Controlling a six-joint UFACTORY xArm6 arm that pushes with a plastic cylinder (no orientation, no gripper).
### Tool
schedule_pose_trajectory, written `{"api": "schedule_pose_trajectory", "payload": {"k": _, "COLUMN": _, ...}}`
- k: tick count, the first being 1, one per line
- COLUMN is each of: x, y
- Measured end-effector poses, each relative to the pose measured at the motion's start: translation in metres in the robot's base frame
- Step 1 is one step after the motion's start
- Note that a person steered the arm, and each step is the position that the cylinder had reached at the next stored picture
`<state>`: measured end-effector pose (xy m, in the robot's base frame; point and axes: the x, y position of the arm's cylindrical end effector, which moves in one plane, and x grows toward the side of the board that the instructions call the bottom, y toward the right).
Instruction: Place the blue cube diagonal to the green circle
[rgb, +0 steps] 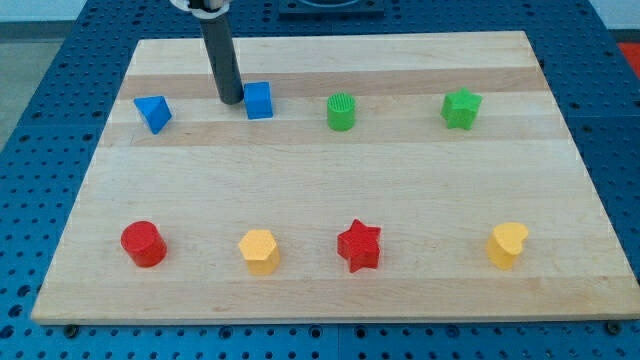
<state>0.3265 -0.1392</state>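
Observation:
The blue cube (259, 100) sits on the wooden board near the view's top, left of centre. The green circle (341, 111), a ribbed green cylinder, stands about 80 pixels to the cube's right in the same row. My tip (231, 101) is the lower end of a dark rod coming down from the view's top. It rests on the board just left of the blue cube, touching or almost touching its left side.
A blue triangular block (153, 113) lies left of my tip. A green star (461, 108) stands at the top right. Along the bottom row stand a red cylinder (143, 243), a yellow hexagon (260, 250), a red star (359, 245) and a yellow heart (508, 244).

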Motion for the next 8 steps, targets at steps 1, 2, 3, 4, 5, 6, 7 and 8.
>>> {"api": "schedule_pose_trajectory", "payload": {"k": 1, "x": 0.025, "y": 0.001}}
{"api": "schedule_pose_trajectory", "payload": {"k": 2, "x": 0.054, "y": 0.005}}
{"api": "schedule_pose_trajectory", "payload": {"k": 3, "x": 0.064, "y": 0.013}}
{"api": "schedule_pose_trajectory", "payload": {"k": 4, "x": 0.058, "y": 0.013}}
{"api": "schedule_pose_trajectory", "payload": {"k": 5, "x": 0.032, "y": 0.013}}
{"api": "schedule_pose_trajectory", "payload": {"k": 6, "x": 0.005, "y": 0.012}}
{"api": "schedule_pose_trajectory", "payload": {"k": 7, "x": 0.002, "y": 0.016}}
{"api": "schedule_pose_trajectory", "payload": {"k": 8, "x": 0.002, "y": 0.024}}
